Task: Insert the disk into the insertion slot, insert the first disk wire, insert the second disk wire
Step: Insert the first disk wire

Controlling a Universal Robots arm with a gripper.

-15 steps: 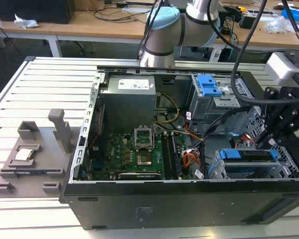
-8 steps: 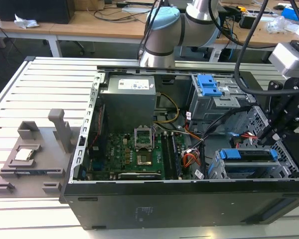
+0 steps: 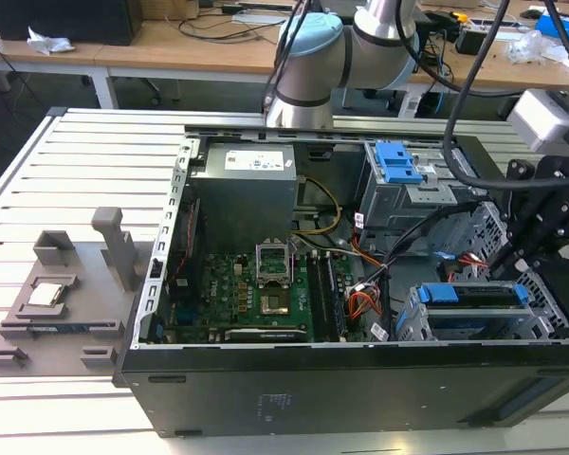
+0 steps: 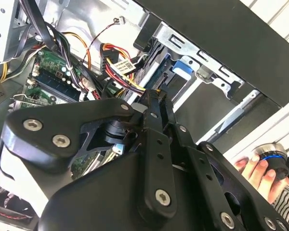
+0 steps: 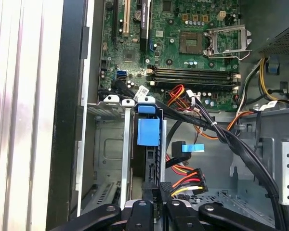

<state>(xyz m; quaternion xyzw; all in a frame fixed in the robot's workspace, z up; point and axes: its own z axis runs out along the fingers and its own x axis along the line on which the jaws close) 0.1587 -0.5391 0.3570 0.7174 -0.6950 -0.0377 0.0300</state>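
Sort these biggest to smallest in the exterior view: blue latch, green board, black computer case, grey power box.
1. The black computer case.
2. The grey power box and the green board look about alike, so they tie.
3. The blue latch.

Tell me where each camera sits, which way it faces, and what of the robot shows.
Exterior view: off the arm, raised, looking down into the open computer case on the table; the arm shows beyond the case.
First wrist view: on the wrist, looking past the gripper into the case at the motherboard and disk.
Second wrist view: on the wrist, looking along the gripper toward the disk; a person's hand lies beyond.
Shared: all three show the motherboard and disk.
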